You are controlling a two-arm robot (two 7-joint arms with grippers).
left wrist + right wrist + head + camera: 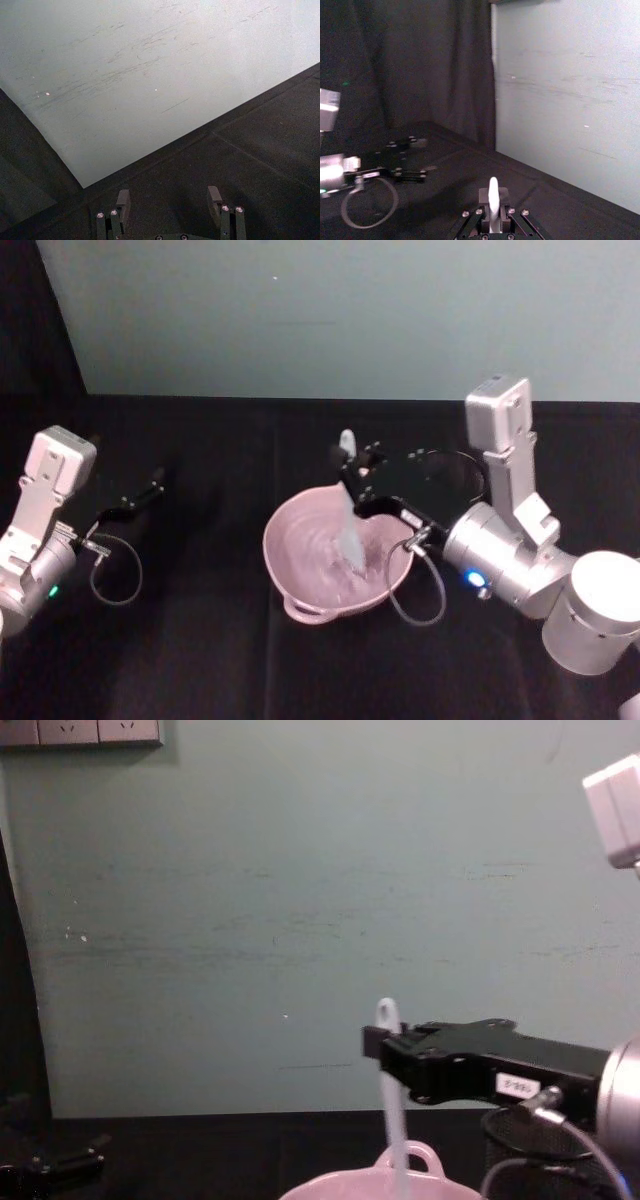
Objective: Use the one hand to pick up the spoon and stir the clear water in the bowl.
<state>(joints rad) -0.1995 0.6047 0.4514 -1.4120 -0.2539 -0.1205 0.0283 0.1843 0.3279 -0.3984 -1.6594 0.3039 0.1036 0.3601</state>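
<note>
The spoon (350,525) is clamped upright in the right gripper (356,480), its head lowered into the pink bowl (272,545) at mid-table (200,660). Pick-up is judged done, with stirring left to finish. The left gripper (150,490) is parked open, far left.

Right gripper (493,196) clamped on a slim white plastic spoon (493,186)

Its black metal fingers (484,194) press the handle from both sides; the rounded handle end juts out past them; beyond lies a black cloth-covered table (470,170); farther off on it rests the flat black left gripper (417,159) with a looped grey cable (370,202); behind are a dark curtain (410,65) and a pale grey-green wall panel (570,90).
</note>
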